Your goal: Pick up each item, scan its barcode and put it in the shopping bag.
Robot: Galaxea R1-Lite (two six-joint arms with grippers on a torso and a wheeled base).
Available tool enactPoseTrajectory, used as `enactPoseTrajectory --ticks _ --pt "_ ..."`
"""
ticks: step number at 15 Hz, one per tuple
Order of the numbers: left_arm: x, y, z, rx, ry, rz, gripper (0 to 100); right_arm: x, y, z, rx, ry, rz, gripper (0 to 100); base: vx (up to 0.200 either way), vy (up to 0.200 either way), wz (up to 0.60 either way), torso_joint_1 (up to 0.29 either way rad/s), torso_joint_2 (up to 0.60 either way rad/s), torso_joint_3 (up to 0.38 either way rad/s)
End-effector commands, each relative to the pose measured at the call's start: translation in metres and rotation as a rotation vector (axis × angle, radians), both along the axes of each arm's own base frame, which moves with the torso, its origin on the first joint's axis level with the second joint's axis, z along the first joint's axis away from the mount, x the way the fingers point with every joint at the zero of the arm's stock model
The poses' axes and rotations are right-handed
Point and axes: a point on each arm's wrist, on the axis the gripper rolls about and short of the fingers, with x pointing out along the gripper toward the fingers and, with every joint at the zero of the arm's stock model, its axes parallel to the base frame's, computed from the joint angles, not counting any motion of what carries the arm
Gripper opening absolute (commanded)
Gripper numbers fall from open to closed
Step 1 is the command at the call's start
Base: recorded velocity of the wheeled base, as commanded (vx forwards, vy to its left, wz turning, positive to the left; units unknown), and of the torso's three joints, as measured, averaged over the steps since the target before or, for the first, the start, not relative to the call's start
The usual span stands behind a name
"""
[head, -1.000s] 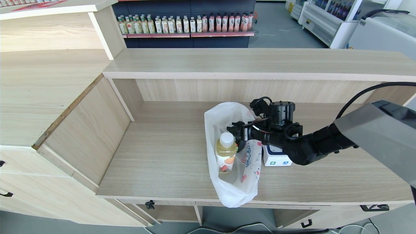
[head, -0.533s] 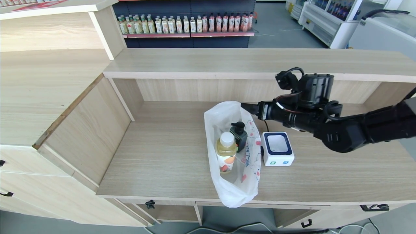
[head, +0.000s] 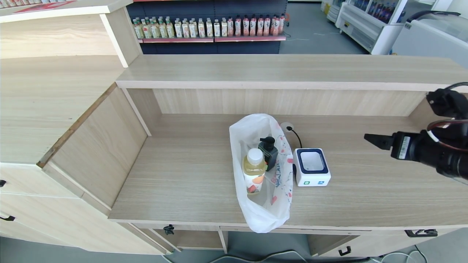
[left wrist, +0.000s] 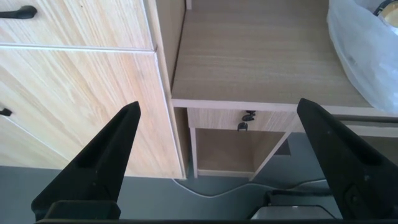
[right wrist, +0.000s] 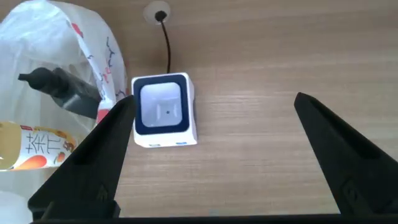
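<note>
**Right gripper [right wrist: 214, 99] wide open and empty, both items sit in the bag**

Right gripper: jaws spread wide with nothing between them. It is held above the right part of the counter [head: 182, 175], well apart from the bag and off to the right of the scanner.

Left gripper [left wrist: 219, 104]: also spread wide and empty. It is held above counter height, off the counter's front edge, near the drawer fronts.

Shopping bag [head: 256, 215]: white thin plastic, mouth open upward, at mid-counter. Its lower end droops past the front edge.

Scanner [head: 311, 168]: white block with a dark-framed window facing up, just beside the bag on its right.

Tea bottle [head: 254, 171]: upright inside the bag, white cap up.

Pump bottle [head: 269, 151]: dark, inside the bag behind the tea bottle. It appears to lean slightly, and I cannot tell against what.

Cable [head: 295, 135]: runs from the scanner's back to a port in the counter.

Judgement: bagging looks far along, with two items in.

Risks from here:
- The bag is limp and overhangs the edge. Weight shifting toward the front could make it slump or slide off, taking both bottles with it.
- The pump bottle has no firm support. A nudge to the bag wall could tip it onto the tea bottle.
- A low sweep of the right arm back toward the bag could snag the bag's rim or the cable and drag the scanner.
</note>
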Motion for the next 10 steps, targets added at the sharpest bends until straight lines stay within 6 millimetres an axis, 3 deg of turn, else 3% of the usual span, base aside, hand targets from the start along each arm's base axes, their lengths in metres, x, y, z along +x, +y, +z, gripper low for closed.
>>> enactPoseTrajectory --ticks 1,2,6,10 --pt "0.000 0.000 0.000 -0.001 -0.001 0.000 100 -0.075 -0.017 -0.006 -0.001 -0.031 -0.069 100 0.000 0.000 0.00 0.000 0.00 0.000" --pt "0.000 0.000 0.000 0.001 0.001 0.001 100 -0.089 -0.018 -0.012 -0.001 -0.020 -0.076 100 0.000 0.000 0.00 0.000 0.00 0.000" --pt "0.000 0.000 0.000 0.005 0.001 0.001 100 -0.130 -0.024 -0.044 -0.028 -0.001 -0.201 100 0.000 -0.200 0.00 0.001 0.00 0.004" --pt "0.000 0.000 0.000 0.005 0.001 0.000 100 -0.175 -0.026 -0.073 -0.017 -0.069 -0.204 100 0.000 -0.200 0.00 0.007 0.00 0.004"
